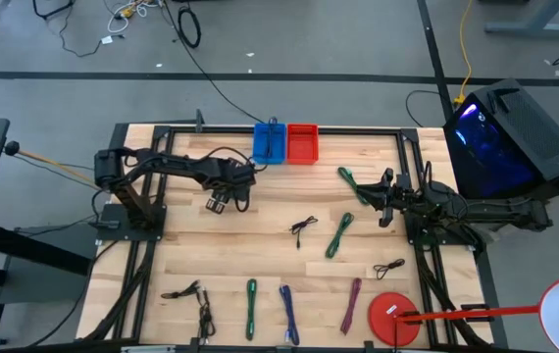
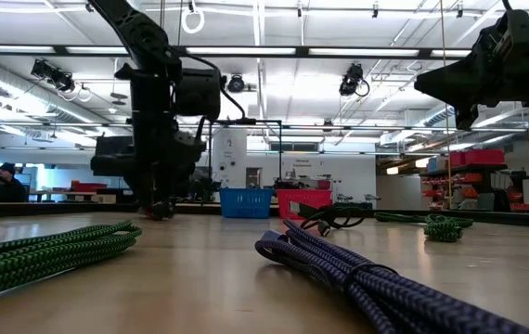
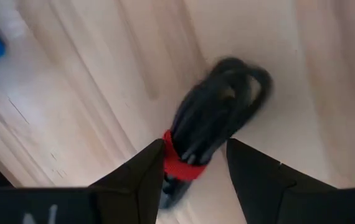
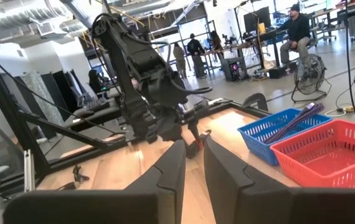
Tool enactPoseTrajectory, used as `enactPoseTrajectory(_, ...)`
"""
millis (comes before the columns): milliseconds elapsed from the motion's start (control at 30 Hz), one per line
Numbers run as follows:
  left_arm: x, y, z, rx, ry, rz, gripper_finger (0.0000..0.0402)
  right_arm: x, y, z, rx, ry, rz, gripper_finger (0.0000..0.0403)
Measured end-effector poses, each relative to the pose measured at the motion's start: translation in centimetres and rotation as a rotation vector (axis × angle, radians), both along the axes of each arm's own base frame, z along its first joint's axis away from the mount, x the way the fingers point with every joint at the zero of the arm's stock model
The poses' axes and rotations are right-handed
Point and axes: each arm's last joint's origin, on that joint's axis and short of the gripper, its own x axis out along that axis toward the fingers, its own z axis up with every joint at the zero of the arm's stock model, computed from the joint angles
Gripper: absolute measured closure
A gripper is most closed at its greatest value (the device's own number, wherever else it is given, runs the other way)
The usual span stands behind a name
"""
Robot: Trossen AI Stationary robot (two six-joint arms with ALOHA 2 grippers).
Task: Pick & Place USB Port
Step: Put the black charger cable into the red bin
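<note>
A black cable, coiled into a bundle and bound with a red tie, sits between the fingers of my left gripper. In the high view the left gripper is over the table's far left part, just near of the blue basket, with the red basket beside it. The right wrist view shows the left gripper with the cable's red tie below it. My right gripper waits over the right side, slightly open and holding nothing. My left gripper's two fingers stand open around the black cable bundle at the end bound by the red tie. The fingers come from above, pointing down. The looped end reaches out past the fingertips. Whether the bundle is clear of the wood, I cannot tell.
Several more bundled cables lie on the table: green, black, green, black, and a row along the near edge. A red disc sits near right. A purple cable lies in the blue basket.
</note>
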Motion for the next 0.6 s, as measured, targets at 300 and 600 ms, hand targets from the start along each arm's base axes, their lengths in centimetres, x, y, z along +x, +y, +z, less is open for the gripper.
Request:
enactPoseTrajectory(300,-1.2,0.9,-1.3,-0.007,-0.044,0.117,0.0287,0.0,0.0,0.0,0.0,0.0,0.0,0.034)
enactPoseTrajectory(600,-0.2,1.6,-0.3,-0.025,-0.241,0.571,0.0345,0.0,0.0,0.0,0.001,0.0,0.0,0.034)
